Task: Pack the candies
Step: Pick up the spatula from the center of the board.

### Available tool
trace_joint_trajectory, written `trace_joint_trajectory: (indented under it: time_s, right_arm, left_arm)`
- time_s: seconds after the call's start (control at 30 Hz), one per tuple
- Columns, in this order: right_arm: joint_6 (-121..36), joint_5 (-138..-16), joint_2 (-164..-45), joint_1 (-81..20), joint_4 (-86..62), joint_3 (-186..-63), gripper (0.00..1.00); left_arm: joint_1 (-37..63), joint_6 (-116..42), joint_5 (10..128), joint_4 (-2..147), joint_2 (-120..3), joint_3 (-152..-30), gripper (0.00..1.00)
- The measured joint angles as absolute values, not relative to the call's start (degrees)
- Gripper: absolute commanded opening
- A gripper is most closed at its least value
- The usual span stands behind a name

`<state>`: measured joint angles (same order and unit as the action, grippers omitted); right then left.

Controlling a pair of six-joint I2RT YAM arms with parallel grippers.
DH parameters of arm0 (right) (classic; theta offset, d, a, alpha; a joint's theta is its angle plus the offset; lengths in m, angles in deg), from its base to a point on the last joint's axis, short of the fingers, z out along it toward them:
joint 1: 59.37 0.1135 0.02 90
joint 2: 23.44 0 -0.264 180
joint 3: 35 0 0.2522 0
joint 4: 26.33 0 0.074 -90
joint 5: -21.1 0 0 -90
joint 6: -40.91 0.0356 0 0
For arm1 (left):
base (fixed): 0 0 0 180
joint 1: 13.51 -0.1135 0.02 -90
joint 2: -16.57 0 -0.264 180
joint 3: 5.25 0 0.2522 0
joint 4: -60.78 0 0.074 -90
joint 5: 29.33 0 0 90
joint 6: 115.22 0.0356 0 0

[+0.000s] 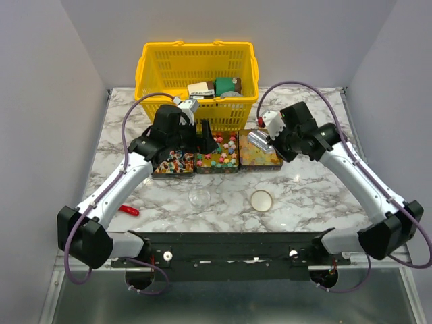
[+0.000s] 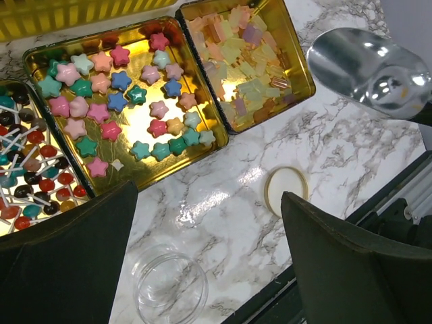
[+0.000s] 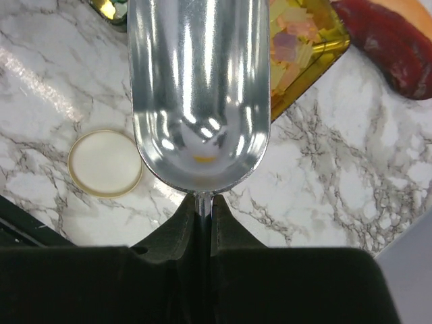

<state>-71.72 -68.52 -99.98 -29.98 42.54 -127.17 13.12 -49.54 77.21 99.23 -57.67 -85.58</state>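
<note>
Left gripper [image 2: 209, 236] wide over candies [image 2: 128, 101]; right gripper [image 3: 201, 216] tight on scoop [image 3: 199, 101]

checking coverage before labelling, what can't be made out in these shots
- Left tray: cut off by the frame edge in the left wrist view; partly covered by the left arm in the top view.
- Scoop: right wrist view, orange speck in the bowl, candy or reflection, cannot tell.
- Basket contents: top view, too small to identify.
- Red item by the left arm: top view, too small to name.

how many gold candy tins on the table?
3, in a row before the yellow plastic basket: left tin lollipops, middle tin star candies, right tin yellow gummies. None seem hidden.
</note>
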Motion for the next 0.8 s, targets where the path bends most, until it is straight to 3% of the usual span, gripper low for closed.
trace_joint_trajectory:
  time_s: [0.4, 0.8]
  right_arm:
    - [-74.6, -71.5, -117.7, -34.0, 48.4, -134.7, 0.01]
    - [-73.3, -80.0, -115.6, -33.3, 48.3, -134.4, 0.01]
  left_arm:
    - [13.1, -49.5, 75.2, 97.9, -61.8, -83.1, 0.99]
    - [14.2, -49.8, 78.8, 92.9, -67.1, -83.9, 0.99]
